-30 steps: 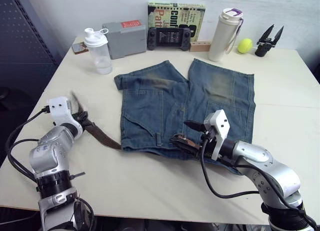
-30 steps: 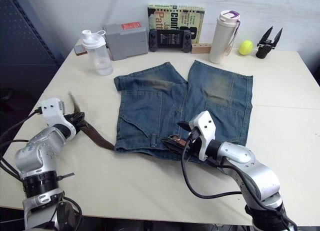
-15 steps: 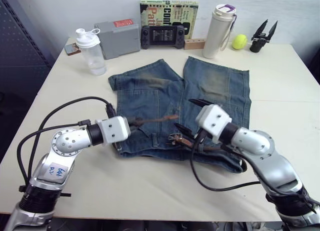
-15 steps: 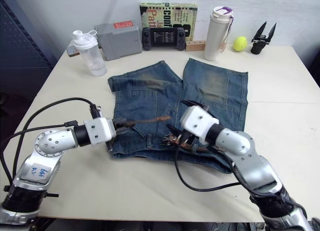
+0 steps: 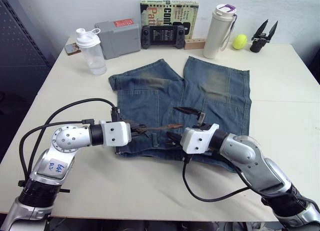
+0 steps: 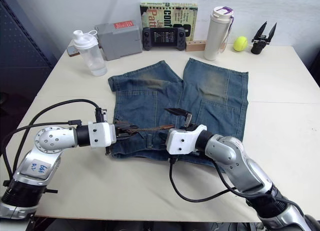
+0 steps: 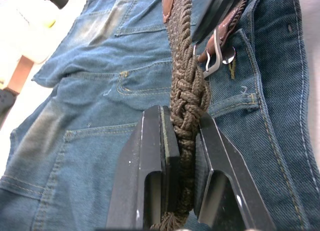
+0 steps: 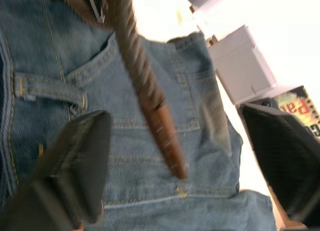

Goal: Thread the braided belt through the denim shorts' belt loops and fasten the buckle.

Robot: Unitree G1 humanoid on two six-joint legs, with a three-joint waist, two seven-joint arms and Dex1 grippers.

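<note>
Now left gripper (image 7: 182, 141) clamps braided belt (image 7: 186, 86); right gripper (image 5: 176, 123) seemingly spread

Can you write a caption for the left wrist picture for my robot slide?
Left hand shut on the dark-brown braided belt, held above the blue denim shorts, silver buckle just ahead.

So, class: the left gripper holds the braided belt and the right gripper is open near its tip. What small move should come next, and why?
Probably the right gripper should close on the braided belt near its tapered tip. The left gripper is clamped on the braid, holding the tip out over the denim shorts, and that tip lies between the right gripper's open fingers, not yet at the buckle.
</note>
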